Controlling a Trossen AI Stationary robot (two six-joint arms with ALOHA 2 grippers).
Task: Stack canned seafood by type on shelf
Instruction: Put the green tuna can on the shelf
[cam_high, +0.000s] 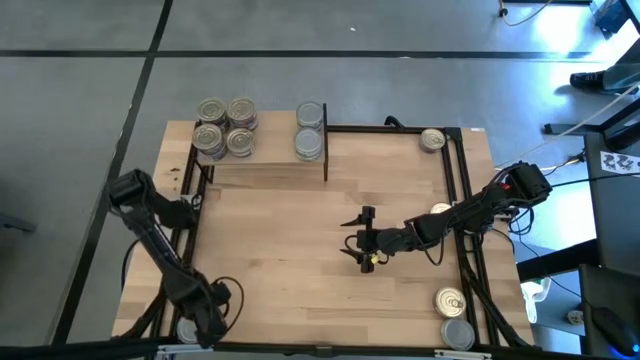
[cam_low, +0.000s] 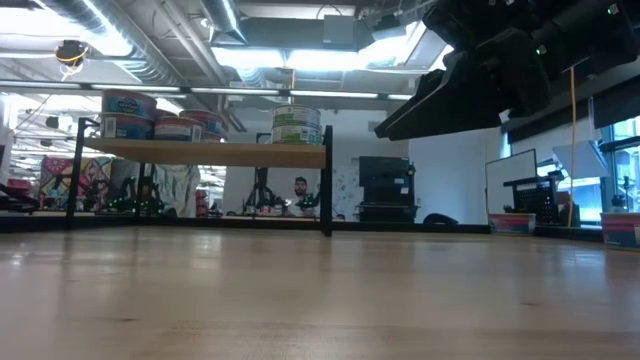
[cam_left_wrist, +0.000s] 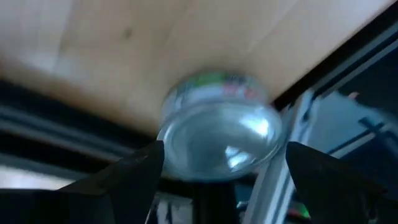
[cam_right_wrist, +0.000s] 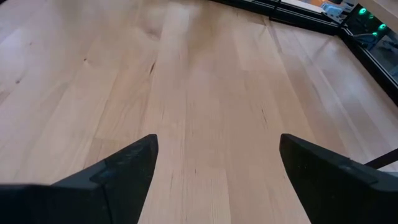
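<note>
The shelf stands at the table's far left. On it are a cluster of stacked tins and a separate stack. My left gripper is open at the table's near left corner. It points steeply down over a silver-topped, green-labelled tin that stands on its base by the table frame. One finger is on each side of the tin, and I see no contact. My right gripper hangs open over bare wood at mid-table.
Loose tins stand along the right side: one at the far right corner, one half hidden behind the right arm, a gold-lidded one and a silver one near the front. A black frame rail borders the table.
</note>
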